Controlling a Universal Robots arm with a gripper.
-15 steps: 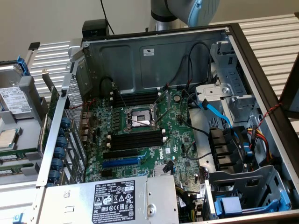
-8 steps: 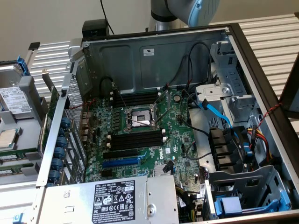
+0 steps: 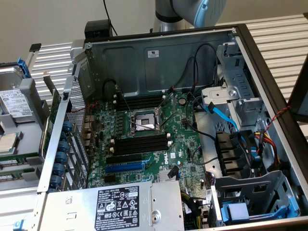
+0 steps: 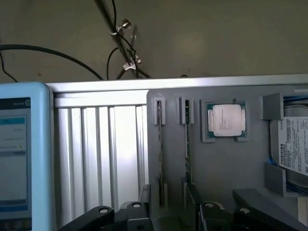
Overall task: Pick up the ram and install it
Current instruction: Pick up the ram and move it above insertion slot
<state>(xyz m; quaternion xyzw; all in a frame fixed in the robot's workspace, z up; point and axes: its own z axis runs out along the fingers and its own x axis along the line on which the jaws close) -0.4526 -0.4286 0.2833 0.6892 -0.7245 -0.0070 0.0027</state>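
Note:
Two ram sticks stand on edge in narrow slots of a grey tray (image 4: 226,183); the one with a green edge (image 4: 186,139) is beside a darker one (image 4: 159,144). My gripper (image 4: 168,196) hovers over that tray, open, its black fingers (image 4: 144,199) either side of the darker stick's near end, with no visible contact. The open computer case (image 3: 159,53) holds the green motherboard (image 3: 180,144), whose long black memory slots (image 3: 142,144) lie beside the CPU socket (image 3: 143,120). The arm (image 3: 192,12) shows above the case's back wall.
A loose CPU (image 4: 226,120) and a hard drive (image 4: 293,149) also lie in the tray (image 3: 29,125). A blue-framed screen (image 4: 24,154) stands beside it on a ribbed metal table (image 4: 101,154). Inside the case are a blue slot (image 3: 124,167), cables (image 3: 219,113) and the power supply (image 3: 115,207).

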